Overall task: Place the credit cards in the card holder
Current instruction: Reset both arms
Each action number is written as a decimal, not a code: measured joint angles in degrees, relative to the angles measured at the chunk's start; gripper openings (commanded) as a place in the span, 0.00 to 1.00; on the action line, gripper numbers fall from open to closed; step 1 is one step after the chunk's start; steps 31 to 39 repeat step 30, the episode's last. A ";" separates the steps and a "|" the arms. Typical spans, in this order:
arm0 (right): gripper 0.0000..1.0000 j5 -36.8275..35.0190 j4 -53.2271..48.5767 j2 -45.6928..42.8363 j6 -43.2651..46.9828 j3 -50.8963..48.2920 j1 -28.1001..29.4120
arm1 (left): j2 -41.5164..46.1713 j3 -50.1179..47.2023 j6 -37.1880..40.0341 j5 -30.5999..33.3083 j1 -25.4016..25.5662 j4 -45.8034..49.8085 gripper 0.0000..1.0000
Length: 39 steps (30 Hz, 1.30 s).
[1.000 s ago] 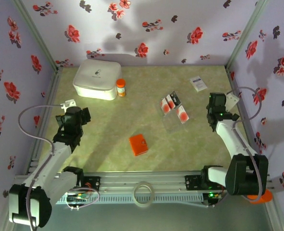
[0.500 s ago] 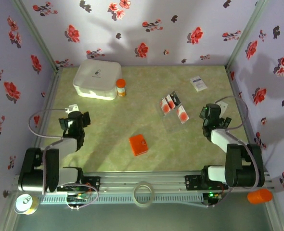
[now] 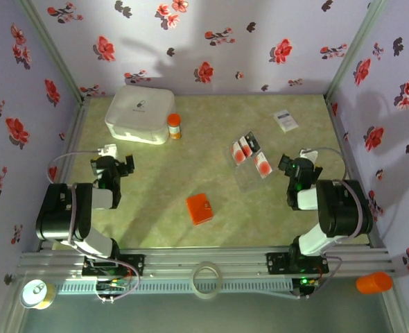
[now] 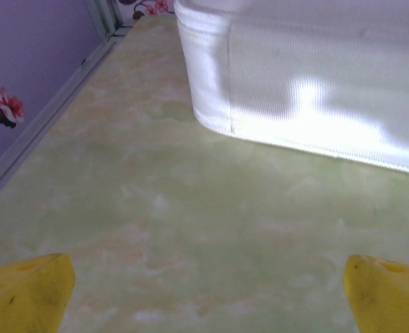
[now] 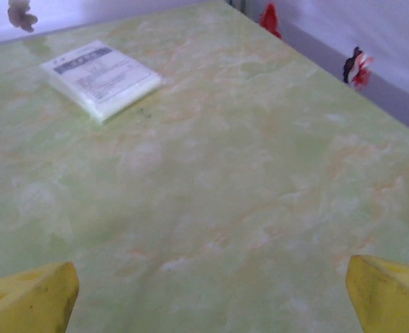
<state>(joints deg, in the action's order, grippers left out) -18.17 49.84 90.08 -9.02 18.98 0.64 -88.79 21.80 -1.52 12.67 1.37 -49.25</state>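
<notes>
Left pincer [image 3: 123,165] sits low over the left side of the green marbled surface [image 3: 156,201], its arm folded up close to the near rail. In the left wrist view the left pincer [image 4: 208,298] is spread wide, its yellow fingertips [image 4: 24,291] at the two bottom corners with bare surface between them, pinching nothing. Ahead of it, near the far-left corner, lies a white box [image 3: 141,113] with rounded corners, whose near wall [image 4: 308,76] shows large in the wrist view. Just beside the box's right edge stands a small orange-capped bottle [image 3: 174,126]. Towards the middle and nearer the rail, the card holder [image 3: 199,208] lies flat, an orange rectangle turned slightly askew, well apart from both arms. Further right and further back lie the credit cards [image 3: 249,154]: a few side by side and one a little nearer, all in a clear plastic tray and apart from the holder. Right of them the right pincer [image 3: 291,165] is low over the surface, spread wide too [image 5: 208,298] and pinching nothing. Beyond it, near the far-right corner, lies a white packet with dark print [image 3: 285,120], also seen in the right wrist view [image 5: 102,78]
</notes>
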 measured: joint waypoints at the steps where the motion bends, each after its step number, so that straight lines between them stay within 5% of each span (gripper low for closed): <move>1: 1.00 0.31 -1.31 -0.17 0.09 0.33 0.02 | 0.00 0.31 0.00 -0.59 -0.33 0.00 1.00; 39: 0.99 1.90 0.81 -0.50 2.01 2.38 1.42 | 0.00 0.66 0.00 -3.76 -0.68 0.20 1.00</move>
